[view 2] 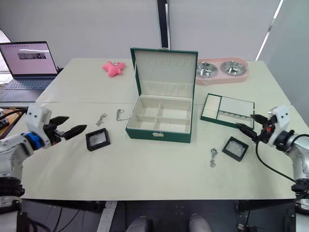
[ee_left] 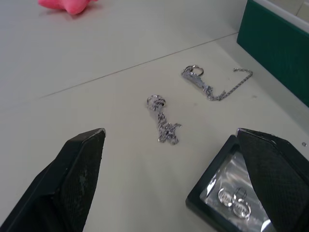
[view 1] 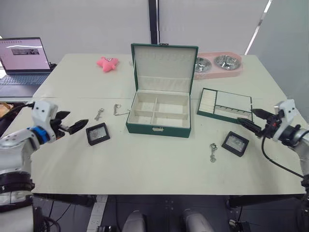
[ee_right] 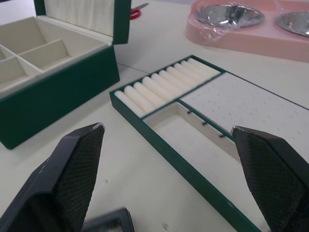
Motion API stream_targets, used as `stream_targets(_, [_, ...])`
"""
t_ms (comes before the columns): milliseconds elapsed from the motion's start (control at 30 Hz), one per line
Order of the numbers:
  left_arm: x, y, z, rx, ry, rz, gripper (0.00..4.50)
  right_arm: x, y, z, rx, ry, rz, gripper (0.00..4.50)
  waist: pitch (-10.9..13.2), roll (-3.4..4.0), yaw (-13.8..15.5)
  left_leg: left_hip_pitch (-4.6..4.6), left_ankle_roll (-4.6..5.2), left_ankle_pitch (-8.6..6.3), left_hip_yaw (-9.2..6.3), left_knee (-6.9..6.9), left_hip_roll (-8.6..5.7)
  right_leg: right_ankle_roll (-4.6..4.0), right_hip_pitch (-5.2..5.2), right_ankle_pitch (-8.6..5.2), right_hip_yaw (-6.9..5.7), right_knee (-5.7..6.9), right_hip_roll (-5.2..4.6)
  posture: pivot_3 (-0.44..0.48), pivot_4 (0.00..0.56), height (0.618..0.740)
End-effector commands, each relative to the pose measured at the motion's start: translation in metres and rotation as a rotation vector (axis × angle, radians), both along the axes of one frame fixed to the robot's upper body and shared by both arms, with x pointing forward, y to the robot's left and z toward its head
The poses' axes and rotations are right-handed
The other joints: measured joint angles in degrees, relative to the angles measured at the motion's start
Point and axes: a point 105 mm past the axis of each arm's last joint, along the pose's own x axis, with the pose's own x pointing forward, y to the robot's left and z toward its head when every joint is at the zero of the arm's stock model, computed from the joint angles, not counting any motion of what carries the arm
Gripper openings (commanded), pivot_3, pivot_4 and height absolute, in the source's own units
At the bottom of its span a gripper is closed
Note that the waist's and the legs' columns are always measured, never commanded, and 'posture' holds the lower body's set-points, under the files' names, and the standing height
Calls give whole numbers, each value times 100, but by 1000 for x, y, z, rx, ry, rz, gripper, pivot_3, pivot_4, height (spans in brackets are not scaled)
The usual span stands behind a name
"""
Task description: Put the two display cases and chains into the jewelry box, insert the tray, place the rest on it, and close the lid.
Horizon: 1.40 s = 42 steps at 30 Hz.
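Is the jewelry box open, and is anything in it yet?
Open and empty: the jewelry box has its lid upright, and all four compartments show bare lining.

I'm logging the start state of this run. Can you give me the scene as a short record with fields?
jewelry box: lid up, compartments empty
tray: on table, right of box
display cases: left case, right case, both on table
chains: two left of box, one near right case
left gripper: open, holding nothing
right gripper: open, holding nothing

Head stereo pair looks forward and down over the table (view 1: pixel 145 164), sharing the open jewelry box (view 1: pixel 159 108). Left wrist view sits close above a chain (ee_left: pixel 163 121); right wrist view close to the tray (ee_right: pixel 203 111).
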Motion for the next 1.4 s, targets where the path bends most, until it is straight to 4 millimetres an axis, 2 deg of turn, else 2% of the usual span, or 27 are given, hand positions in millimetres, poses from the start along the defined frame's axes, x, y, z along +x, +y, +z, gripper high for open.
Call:
stream_targets(33, [19,-22,10,21,-40,-26,4500,14,24,14,-24,-64,-13,4301,0,0,0,-1,0,0,0,1,0,0,-2,0,0,0,0,0,150,740])
stream_targets(67, [24,-31,11,14,-45,-48,4500,19,30,12,-28,-62,-23,4093,0,0,-1,-2,0,0,0,1,0,0,-2,0,0,0,0,0,150,740])
stream_targets(100, [28,-40,10,6,-47,-63,4316,23,37,9,-34,-62,-18,3904,0,0,-1,-2,0,0,0,2,0,0,-2,0,0,2,0,0,150,740])
stream_targets(167, [36,-53,7,4,-44,-81,3893,28,52,4,-46,-52,-1,3224,0,0,-3,-3,-1,1,1,3,-1,0,-5,0,0,4,0,0,150,740])
stream_targets(267, [47,-68,0,17,-26,-98,2939,37,72,-2,-70,-42,17,2256,0,0,-19,-2,-1,1,2,3,0,0,-7,0,0,4,0,0,150,740])
stream_targets(400, [53,-91,-14,24,6,-142,1720,43,99,-13,-116,-6,43,1335,0,0,-34,-2,-2,1,3,3,0,0,-9,0,2,6,0,0,150,740])
stream_targets(567, [55,-103,-21,14,15,-152,106,42,120,-21,-112,20,83,163,0,-1,-33,-4,-5,3,0,5,0,0,-10,0,-1,9,0,0,150,740])
stream_targets(600, [55,-105,-22,10,16,-155,0,42,126,-20,-105,19,100,14,0,-1,-33,-5,-6,4,0,5,-1,0,-11,0,0,9,0,0,150,740])
stream_targets(733, [49,-114,-31,2,38,-186,0,38,145,-21,-98,24,150,14,0,0,-43,-3,-5,3,0,4,0,-1,-12,0,0,13,0,0,150,740])
stream_targets(900, [42,-117,-34,-1,52,-208,0,37,156,-21,-93,29,178,14,0,0,-56,-3,-5,3,-1,5,0,0,-12,0,0,16,0,0,150,740])
stream_targets(1167, [21,-130,-40,-7,91,-295,0,37,156,-22,-94,31,183,14,0,0,-103,-2,-3,2,-1,4,1,0,-14,0,1,21,0,0,150,740])
stream_targets(1400, [15,-135,-40,-8,107,-309,0,42,154,-18,-99,21,171,14,0,0,-142,-1,-1,2,-2,5,0,0,-12,0,0,23,0,0,150,740])
